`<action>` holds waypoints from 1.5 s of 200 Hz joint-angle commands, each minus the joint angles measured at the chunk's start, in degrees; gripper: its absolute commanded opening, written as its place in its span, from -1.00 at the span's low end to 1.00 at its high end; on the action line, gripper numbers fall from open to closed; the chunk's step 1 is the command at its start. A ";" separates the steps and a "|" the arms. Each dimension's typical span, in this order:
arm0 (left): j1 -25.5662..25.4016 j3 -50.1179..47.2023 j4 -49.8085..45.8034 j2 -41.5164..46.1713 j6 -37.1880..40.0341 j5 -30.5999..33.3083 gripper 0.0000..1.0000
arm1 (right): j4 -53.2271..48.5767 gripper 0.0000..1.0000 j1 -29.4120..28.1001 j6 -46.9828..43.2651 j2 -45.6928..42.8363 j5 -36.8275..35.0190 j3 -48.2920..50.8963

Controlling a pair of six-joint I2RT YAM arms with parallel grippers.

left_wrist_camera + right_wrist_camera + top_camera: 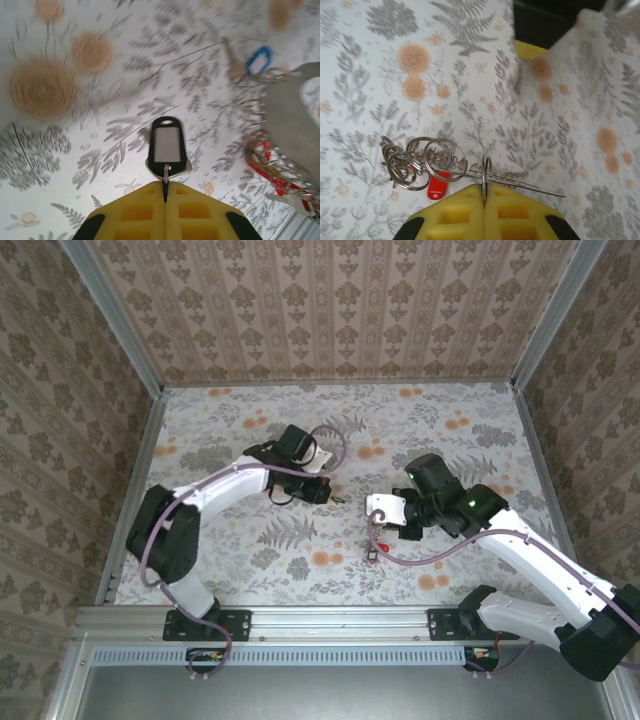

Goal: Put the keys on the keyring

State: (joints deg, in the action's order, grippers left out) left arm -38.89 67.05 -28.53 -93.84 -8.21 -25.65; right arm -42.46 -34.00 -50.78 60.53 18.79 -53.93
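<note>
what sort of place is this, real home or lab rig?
Likely a lab test cell dressed as a home: aluminium frame rail along the near edge, wallpapered panel walls boxing in a floral-print tabletop.

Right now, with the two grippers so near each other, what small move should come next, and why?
Probably the left gripper should carry the black tag a little toward the right gripper. The left one is shut on the tag's small ring. The right one is shut on the wire ring, which holds several small rings and a red tag. The black tag is not on it yet.
</note>
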 commanded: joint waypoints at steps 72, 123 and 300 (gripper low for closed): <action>-1.53 -12.88 13.11 22.49 42.96 -19.39 -1.00 | 10.84 -1.00 0.69 2.79 5.05 25.88 -0.57; -1.53 -13.55 14.54 24.78 48.39 -23.91 -1.00 | 13.19 -1.00 0.69 3.40 7.69 27.38 -1.78; -4.08 -14.18 8.87 26.20 57.84 -25.06 -1.00 | 13.76 -1.00 0.25 6.75 11.37 28.94 -4.77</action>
State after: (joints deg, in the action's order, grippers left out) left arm -42.37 53.63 -18.85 -68.88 47.86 -49.71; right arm -29.91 -33.63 -44.53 71.66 44.29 -56.36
